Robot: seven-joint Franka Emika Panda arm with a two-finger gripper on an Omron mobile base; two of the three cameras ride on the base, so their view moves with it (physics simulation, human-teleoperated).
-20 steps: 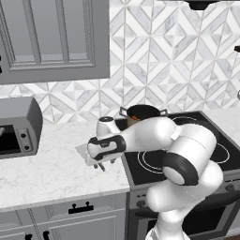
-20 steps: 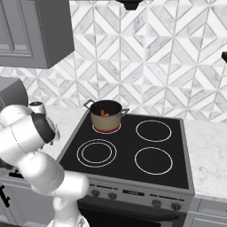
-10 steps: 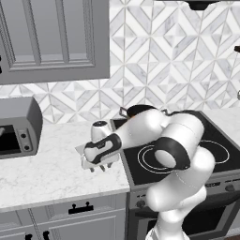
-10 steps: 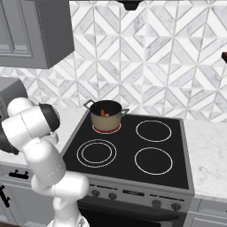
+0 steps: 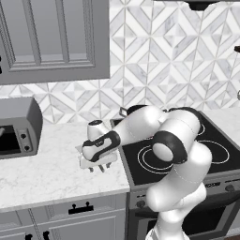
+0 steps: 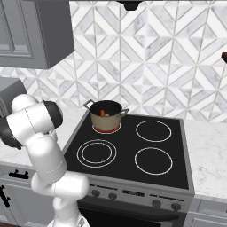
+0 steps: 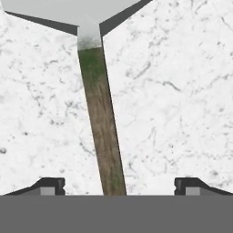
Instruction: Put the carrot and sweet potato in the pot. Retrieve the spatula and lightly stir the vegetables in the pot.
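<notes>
So from the left base view, the arm is bent way over to the left of the stove, with the gripper pointing down at the white marble counter. Its fingers hang just above the stone, and a pale flat bit of the spatula pokes out under the hand. There's a grey microwave well off to the left and a grey cabinet up on the wall. From the right base view, the pot sits on the back left burner, touching the red glowing ring under it, and inside it I can spot the orange carrot; the sweet potato I can't really make out in there. The arm's elbow sits left of the stove in that view. In the hand view it's pretty clear: the spatula lies flat on the counter, its light grey blade at the top and the thin dark handle running straight down between the two fingertips. The jaws are spread wide, one tip on each side of the handle with marble showing between, so nothing is gripped.
</notes>
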